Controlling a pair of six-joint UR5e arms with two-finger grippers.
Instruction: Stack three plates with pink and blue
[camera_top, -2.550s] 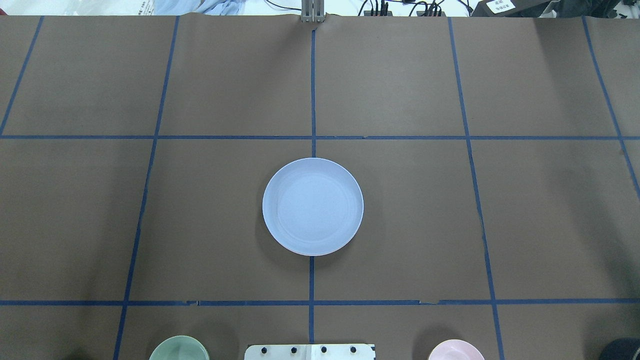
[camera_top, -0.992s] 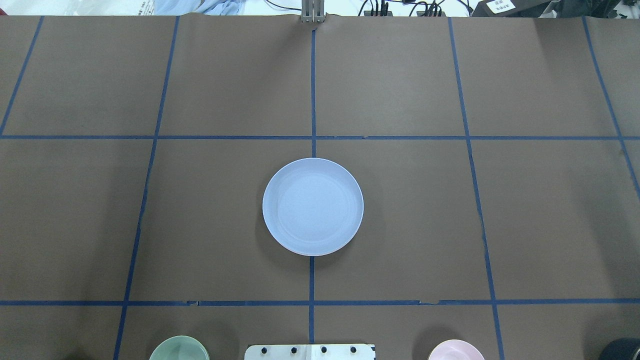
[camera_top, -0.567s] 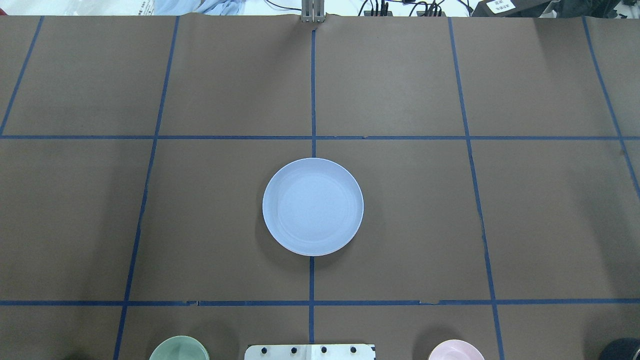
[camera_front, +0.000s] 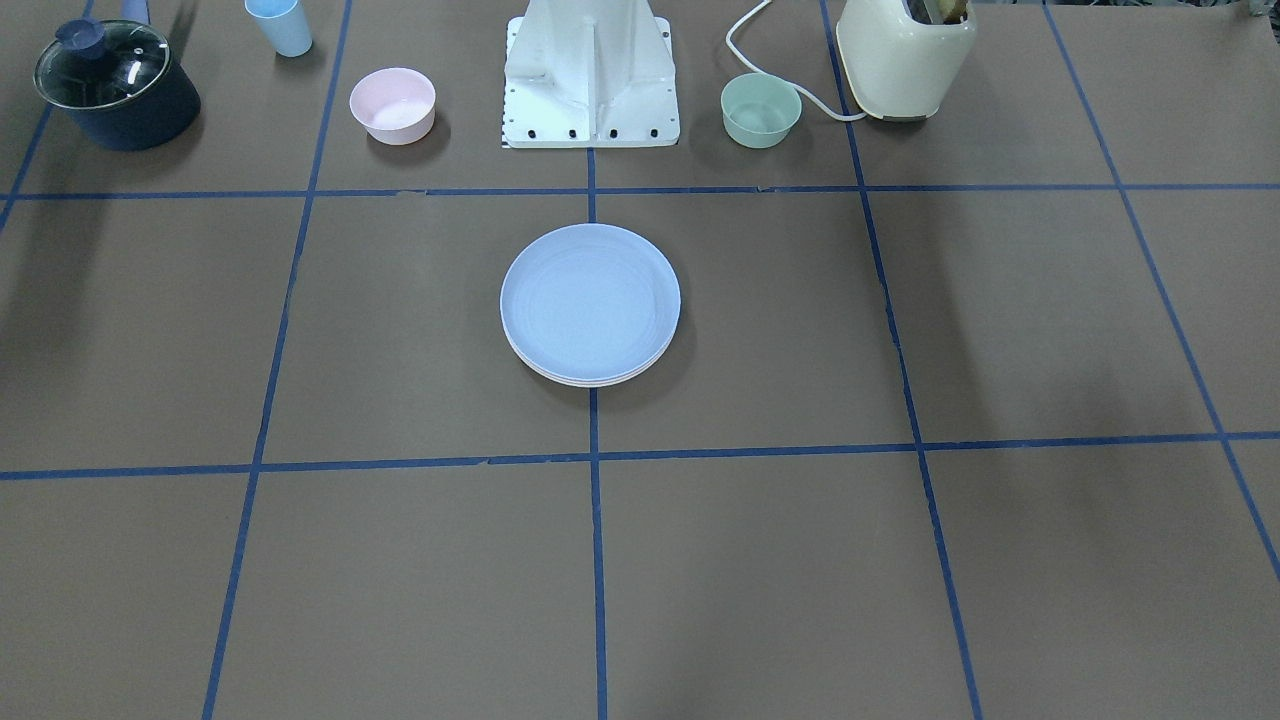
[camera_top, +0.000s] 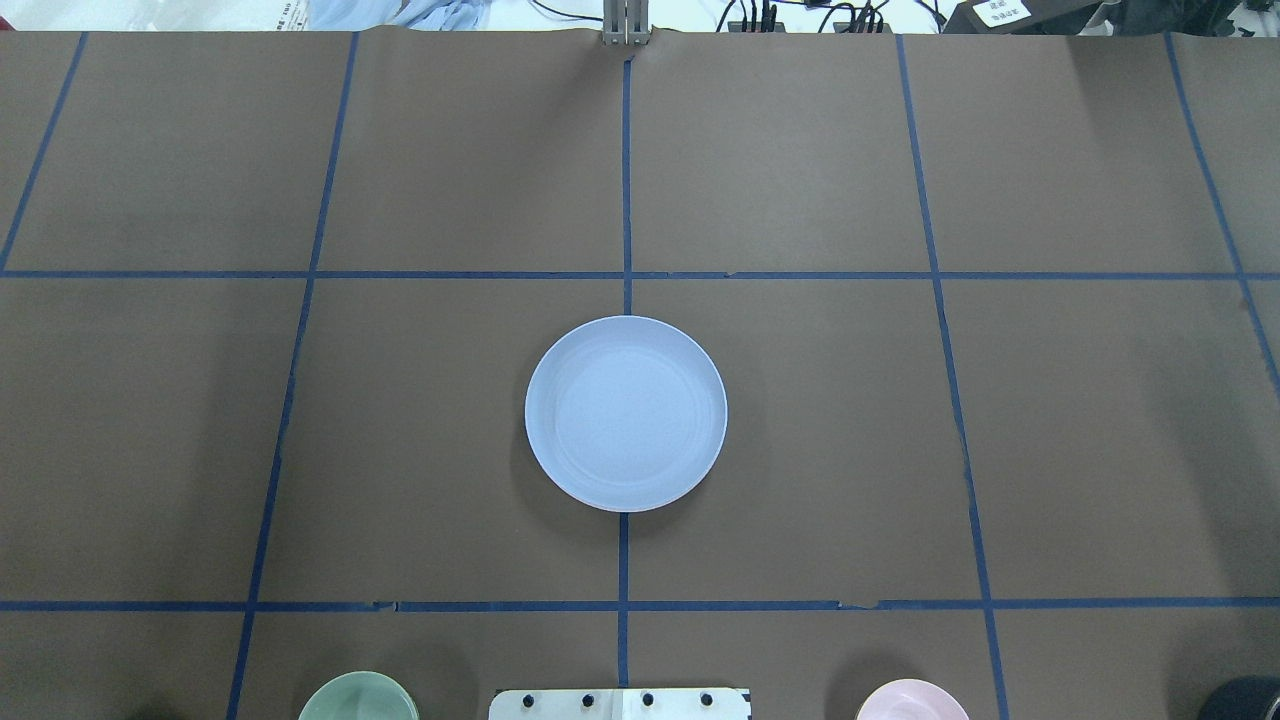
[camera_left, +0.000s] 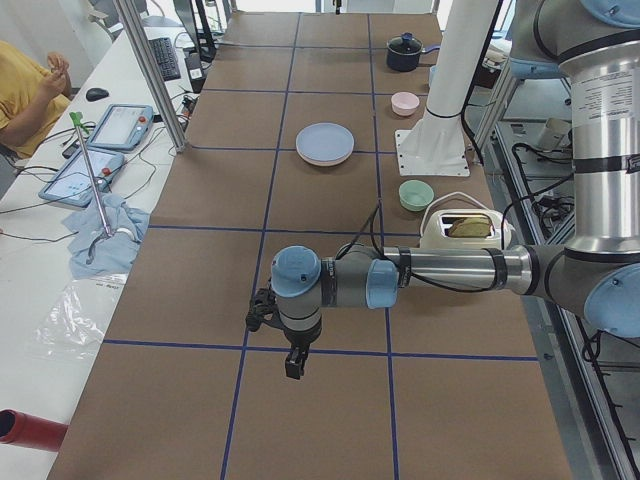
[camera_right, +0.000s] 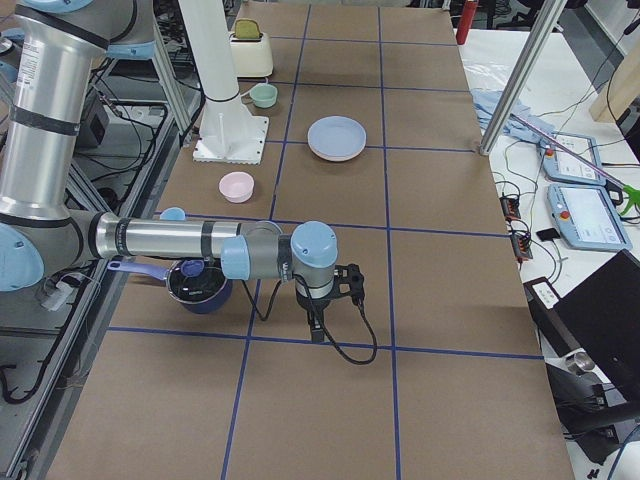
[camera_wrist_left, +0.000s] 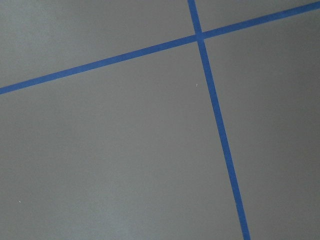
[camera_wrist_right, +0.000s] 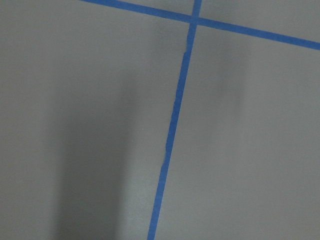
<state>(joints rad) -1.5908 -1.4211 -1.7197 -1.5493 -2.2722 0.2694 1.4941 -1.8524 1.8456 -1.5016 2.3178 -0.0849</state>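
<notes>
A stack of plates with a pale blue plate (camera_front: 590, 300) on top sits at the table's middle; it also shows in the overhead view (camera_top: 626, 412). Paler rims (camera_front: 600, 381) show under it in the front-facing view; their colour is hard to tell. My left gripper (camera_left: 291, 365) shows only in the exterior left view, well above bare table far from the stack. My right gripper (camera_right: 316, 330) shows only in the exterior right view, likewise far from the stack. I cannot tell whether either is open or shut. Both wrist views show only brown table and blue tape.
Near the robot base (camera_front: 590, 70) stand a pink bowl (camera_front: 392, 103), a green bowl (camera_front: 761, 109), a cream toaster (camera_front: 905, 55), a dark lidded pot (camera_front: 115, 95) and a blue cup (camera_front: 280, 25). Blue tape lines grid the brown table.
</notes>
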